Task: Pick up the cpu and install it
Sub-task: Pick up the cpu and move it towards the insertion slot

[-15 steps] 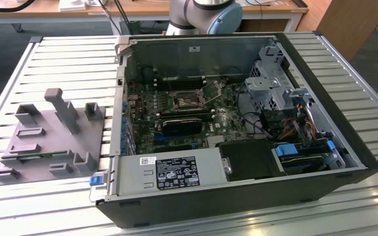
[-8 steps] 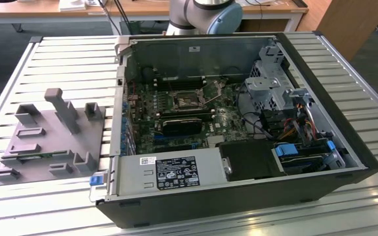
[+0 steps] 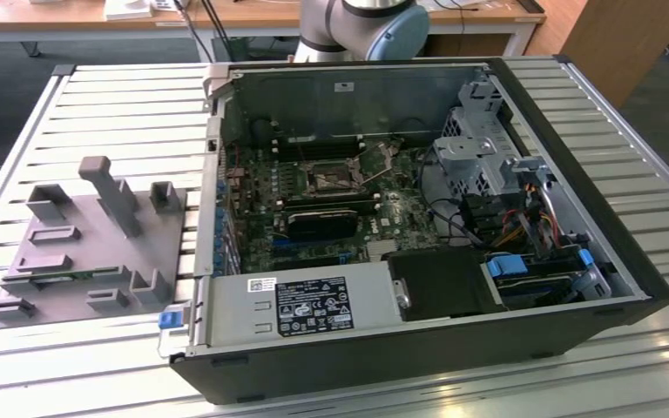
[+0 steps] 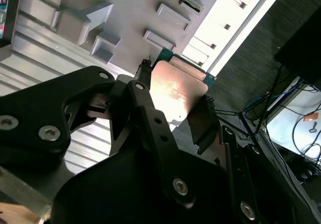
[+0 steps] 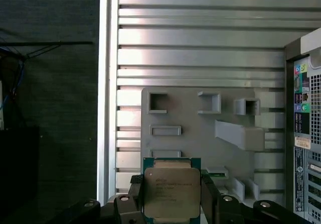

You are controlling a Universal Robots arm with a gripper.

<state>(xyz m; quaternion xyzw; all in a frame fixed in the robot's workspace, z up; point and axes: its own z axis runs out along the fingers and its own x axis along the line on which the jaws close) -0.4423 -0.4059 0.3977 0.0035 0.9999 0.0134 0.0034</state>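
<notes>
Cpu is hanging over the slatted table, beside the open case and above the grey fixture. The gripper is clamping it by two opposite edges, metal plate showing, probably so its underside is staying untouched.

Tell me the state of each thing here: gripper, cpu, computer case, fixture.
gripper: shut on the cpu.
cpu: held by two opposite edges, metal top showing.
computer case: on its side, panel off, inside exposed.
fixture: flat on the slatted table, beside the case.
</notes>
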